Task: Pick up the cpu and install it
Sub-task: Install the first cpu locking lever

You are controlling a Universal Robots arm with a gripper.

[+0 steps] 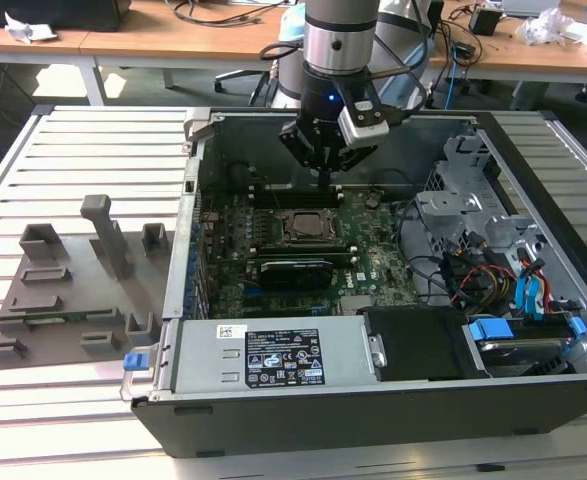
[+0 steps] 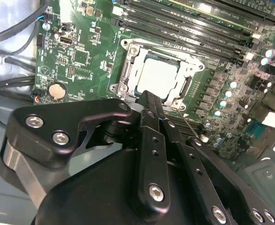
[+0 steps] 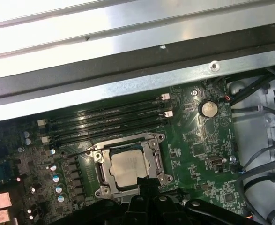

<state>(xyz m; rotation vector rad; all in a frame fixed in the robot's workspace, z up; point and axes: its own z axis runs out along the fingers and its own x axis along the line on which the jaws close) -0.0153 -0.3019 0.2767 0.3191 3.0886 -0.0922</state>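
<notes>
Note that the cpu [image 2: 158, 77] already lies flat inside the socket frame [image 2: 128, 70] on the motherboard [image 2: 81, 56], silver top up, in both wrist views. Your end effector [image 2: 149, 96] hangs directly above the socket's near edge, fingers clenched together and grasping nothing, with the tip just beside the cpu's edge. The chip is square, so no long axis governs alignment. In the exterior view, the arm stands over the open computer case [image 1: 173, 300].
</notes>
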